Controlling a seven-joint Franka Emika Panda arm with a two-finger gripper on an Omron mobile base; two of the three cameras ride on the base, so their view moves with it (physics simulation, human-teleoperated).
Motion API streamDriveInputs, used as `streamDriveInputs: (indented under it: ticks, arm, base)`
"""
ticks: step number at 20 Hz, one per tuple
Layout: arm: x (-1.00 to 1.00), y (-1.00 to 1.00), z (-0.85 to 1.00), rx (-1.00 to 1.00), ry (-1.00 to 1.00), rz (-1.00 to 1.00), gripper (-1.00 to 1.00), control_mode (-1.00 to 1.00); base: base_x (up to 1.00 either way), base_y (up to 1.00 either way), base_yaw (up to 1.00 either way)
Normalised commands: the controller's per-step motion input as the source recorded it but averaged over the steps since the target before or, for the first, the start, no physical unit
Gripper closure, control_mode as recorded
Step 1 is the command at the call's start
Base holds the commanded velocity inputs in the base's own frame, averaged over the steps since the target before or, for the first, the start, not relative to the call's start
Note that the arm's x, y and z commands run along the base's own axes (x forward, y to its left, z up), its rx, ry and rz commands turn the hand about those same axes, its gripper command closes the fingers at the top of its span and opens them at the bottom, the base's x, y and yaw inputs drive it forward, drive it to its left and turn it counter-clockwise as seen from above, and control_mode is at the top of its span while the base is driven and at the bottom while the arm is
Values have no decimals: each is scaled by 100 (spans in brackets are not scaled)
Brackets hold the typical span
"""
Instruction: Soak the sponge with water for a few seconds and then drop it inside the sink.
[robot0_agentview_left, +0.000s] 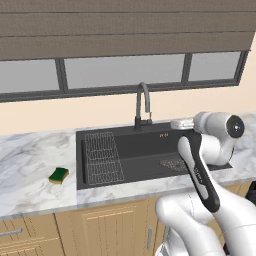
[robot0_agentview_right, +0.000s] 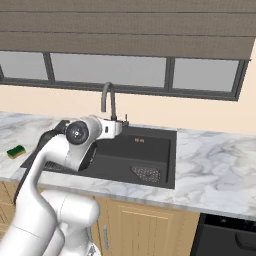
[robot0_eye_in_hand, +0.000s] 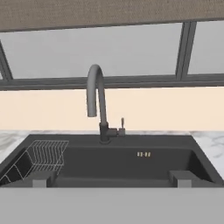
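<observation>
- Gripper (robot0_eye_in_hand: 112, 178): its two dark fingertips (robot0_eye_in_hand: 40, 178) rise at the bottom of the hand view, set wide apart with nothing between them. It looks straight across the sink toward the faucet.
- Sink (robot0_agentview_left: 150, 145): a dark grey basin let into the marble bench (robot0_agentview_left: 30, 170). A wire rack (robot0_agentview_left: 102, 157) lies in its left part and a mesh drain (robot0_agentview_right: 146, 173) in the floor toward the right.
- Faucet (robot0_eye_in_hand: 98, 103): a dark arched gooseneck at the rear rim, with a small lever (robot0_eye_in_hand: 122, 124) just beside its base. No stream falls from the spout, so the water appears to be off.
- Sponge (robot0_agentview_left: 59, 175): a small block, green on top with a yellow edge showing below. It rests flat on the bench to the left of the sink, apart from the rim and well apart from the gripper. In the right base view it sits at the far left edge (robot0_agentview_right: 16, 151).
- Progress, as a judgement: nothing of the task is done. The sponge is untouched and dry-looking, and the tap is not running.
- Remaining, as a judgement: fetch the sponge, get water flowing, hold the sponge under it briefly, then release it into the basin.
</observation>
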Motion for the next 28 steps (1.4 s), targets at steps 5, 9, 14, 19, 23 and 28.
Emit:
streamDriveInputs:
  ticks: [5,9,14,19,23,28]
  arm:
    - [0,-7,0,0,-8,0,-100,-100]
    - [0,-8,0,0,-2,5,-100,-100]
    - [0,-4,0,0,-2,12,-100,-100]
    - [0,-8,0,0,-2,17,-100,-100]
    - [0,-3,0,0,-10,20,-100,-100]
    - [29,-4,-6,1,-11,22,-100,-100]
  base:
    - [0,0,0]
    - [0,0,0]
    - [0,0,0]
    - [0,0,0]
    - [0,0,0]
    - [0,0,0]
